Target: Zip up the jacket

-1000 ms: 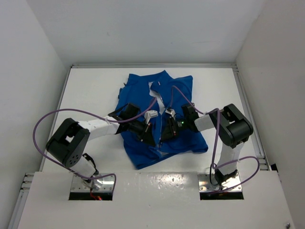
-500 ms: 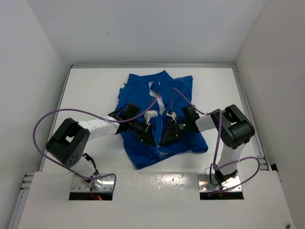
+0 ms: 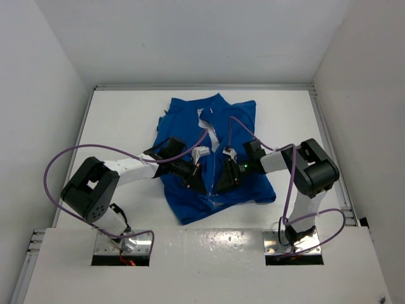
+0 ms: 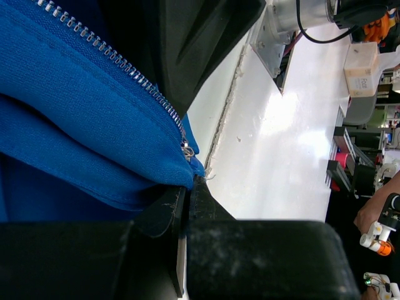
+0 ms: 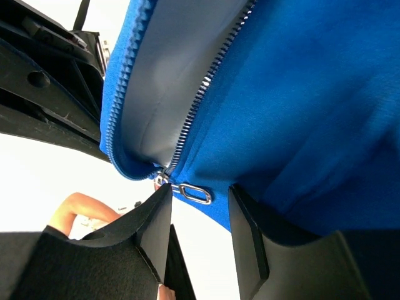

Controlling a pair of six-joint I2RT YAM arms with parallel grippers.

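Note:
The royal-blue jacket [image 3: 190, 123] lies flat mid-table, collar far, front zipper [image 3: 216, 155] partly open. My left gripper [image 3: 201, 185] is shut on the jacket's near hem beside the zipper's lower end; in the left wrist view the jaws [image 4: 187, 190] pinch the blue fabric [image 4: 81, 106] just under the silver teeth [image 4: 125, 69]. My right gripper [image 3: 219, 183] is open at the hem from the right. In the right wrist view the silver zipper pull [image 5: 195, 194] hangs between its open fingers [image 5: 199, 206], against the jacket's lower edge.
The white table [image 3: 120, 126] is walled at the back and both sides. Purple cables [image 3: 95, 151] arc over the arms and the jacket. The two grippers are almost touching at the hem. A person's hand [image 4: 375, 206] shows beyond the table's edge.
The right gripper has shifted slightly toward the near hem and the zipper's lower end. The left gripper has held still on the hem.

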